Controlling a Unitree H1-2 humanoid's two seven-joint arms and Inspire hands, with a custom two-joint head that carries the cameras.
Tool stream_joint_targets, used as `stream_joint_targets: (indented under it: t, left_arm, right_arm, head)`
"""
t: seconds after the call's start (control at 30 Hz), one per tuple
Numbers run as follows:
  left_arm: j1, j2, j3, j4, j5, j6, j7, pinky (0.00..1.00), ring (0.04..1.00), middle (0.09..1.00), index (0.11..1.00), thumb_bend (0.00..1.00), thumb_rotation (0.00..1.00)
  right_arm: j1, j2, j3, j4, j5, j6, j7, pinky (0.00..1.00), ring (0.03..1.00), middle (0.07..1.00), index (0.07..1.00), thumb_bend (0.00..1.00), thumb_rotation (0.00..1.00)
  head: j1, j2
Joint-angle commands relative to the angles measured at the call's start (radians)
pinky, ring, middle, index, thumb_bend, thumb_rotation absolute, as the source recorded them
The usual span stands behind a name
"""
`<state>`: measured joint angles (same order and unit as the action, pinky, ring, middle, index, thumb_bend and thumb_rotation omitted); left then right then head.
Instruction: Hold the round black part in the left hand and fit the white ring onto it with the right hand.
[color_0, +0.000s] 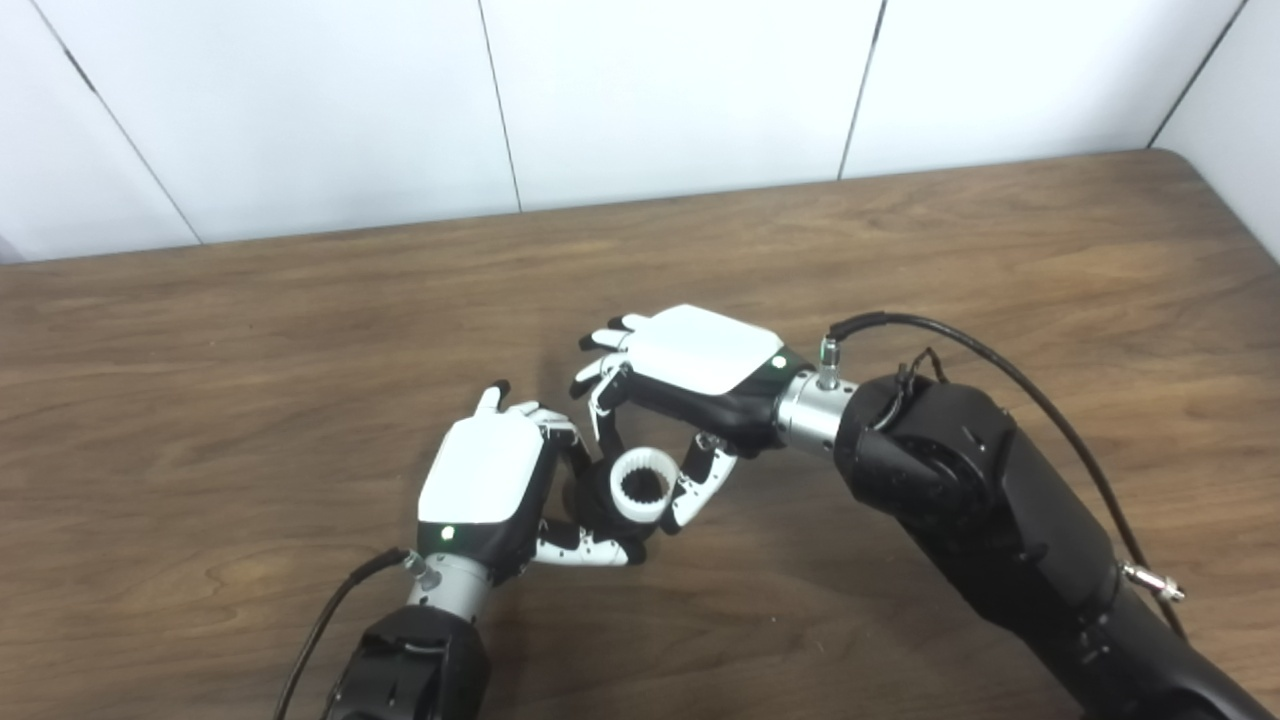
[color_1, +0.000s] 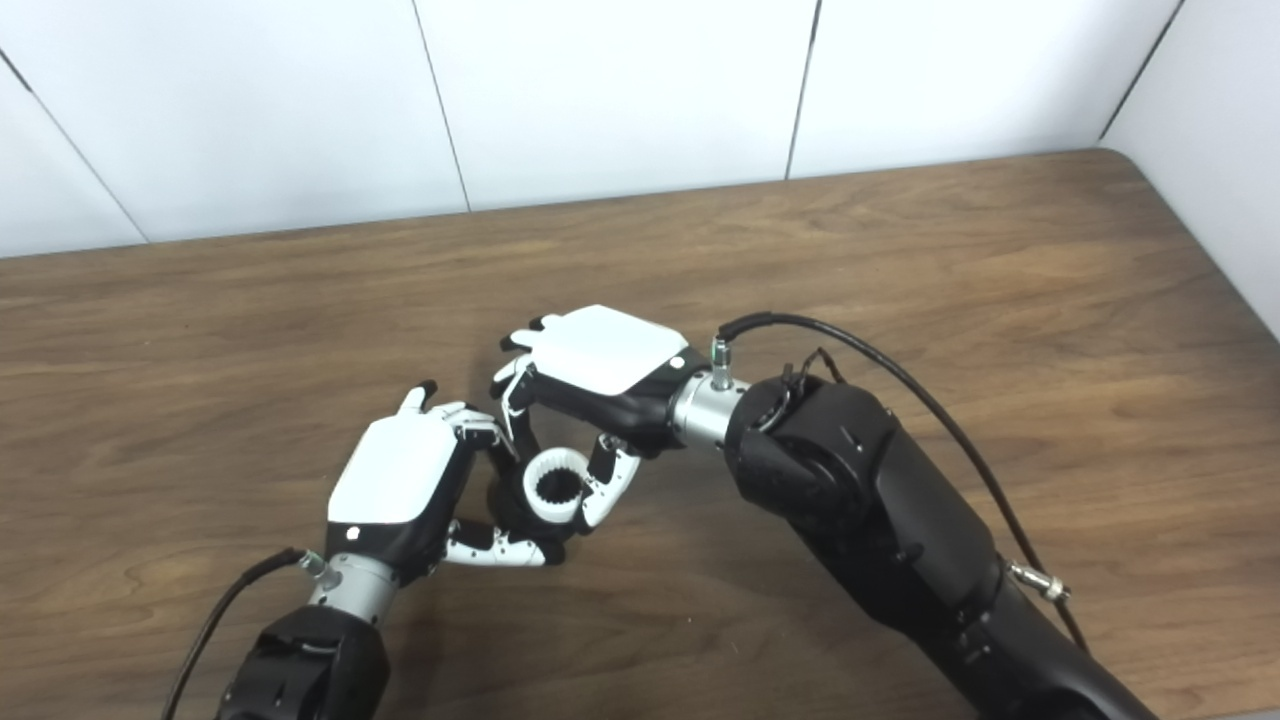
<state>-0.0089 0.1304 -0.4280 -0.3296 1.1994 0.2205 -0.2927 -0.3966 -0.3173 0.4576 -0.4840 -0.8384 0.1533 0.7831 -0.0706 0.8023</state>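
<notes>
My left hand (color_0: 490, 485) is near the table's middle front, its fingers and thumb closed around a round black part (color_0: 588, 497), which is mostly hidden. A white ring (color_0: 642, 484) with a dark toothed bore sits on top of that part. My right hand (color_0: 690, 360) reaches in from the right, palm down, with a finger and the thumb pinched on the ring's rim. The same grip shows in the right eye view: the ring (color_1: 556, 486) sits between the left hand (color_1: 400, 480) and the right hand (color_1: 600, 360).
The brown wooden table (color_0: 300, 330) carries nothing else in view. A white panelled wall (color_0: 640, 90) runs along its far edge and right side. Black cables run along both forearms.
</notes>
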Motion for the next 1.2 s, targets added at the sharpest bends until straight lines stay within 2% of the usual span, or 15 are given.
stream_joint_targets:
  t: [0.0, 0.7, 1.17]
  left_arm:
    - [0.013, -0.002, -0.013, 0.026, 0.013, 0.002, -0.021, 1.0, 0.853, 0.747, 0.483, 0.52, 0.06]
    - [0.011, -0.001, -0.014, 0.017, 0.023, 0.01, -0.04, 1.0, 0.856, 0.752, 0.484, 0.52, 0.06]
    - [0.01, -0.005, -0.014, 0.017, 0.017, 0.006, -0.031, 1.0, 0.853, 0.751, 0.484, 0.52, 0.06]
  right_arm:
    - [-0.027, 0.013, -0.017, -0.008, -0.004, -0.015, -0.029, 1.0, 0.966, 0.845, 0.483, 0.53, 0.14]
    - [-0.007, 0.029, -0.024, 0.04, 0.006, -0.037, -0.079, 1.0, 1.0, 0.918, 0.484, 0.52, 0.13]
    - [0.0, 0.043, -0.017, 0.042, -0.01, -0.039, -0.081, 1.0, 1.0, 0.918, 0.484, 0.52, 0.13]
  head:
    - [-0.001, 0.0]
    - [0.002, 0.006]
    - [0.004, 0.013]
